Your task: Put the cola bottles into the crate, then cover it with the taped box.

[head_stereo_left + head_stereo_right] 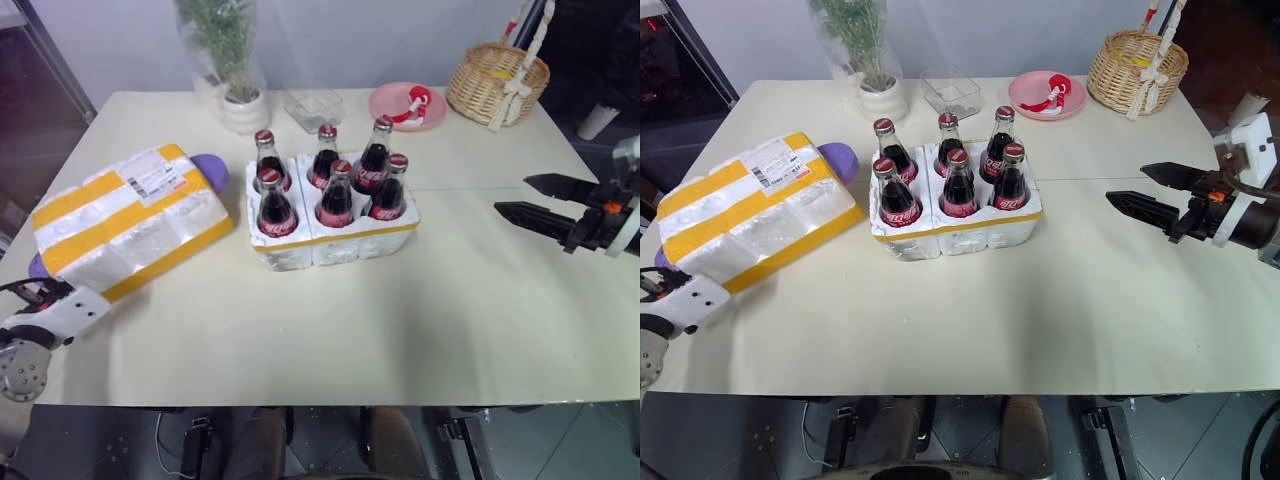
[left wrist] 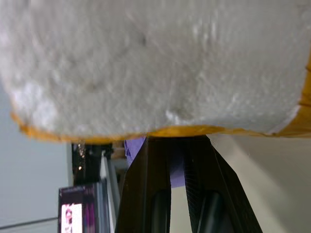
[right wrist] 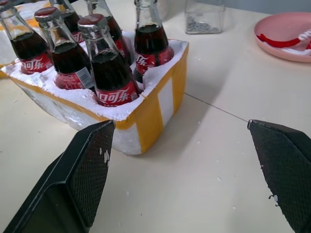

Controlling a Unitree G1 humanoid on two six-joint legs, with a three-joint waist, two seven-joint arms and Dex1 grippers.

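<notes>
L tool (image 2: 177,160) closed empty, tip hidden under taped box (image 1: 125,220); R tool (image 1: 535,198) wide open, empty.

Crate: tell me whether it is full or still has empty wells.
Full. Six cola bottles stand upright in the crate, two rows of three, with no empty well visible.

The right hand (image 1: 1140,192) hovers with fingers spread above the desk (image 1: 1060,300). To its left stands the crate (image 1: 955,232) holding six cola bottles (image 1: 958,185), the taped box (image 1: 755,215) farther beyond.
</notes>
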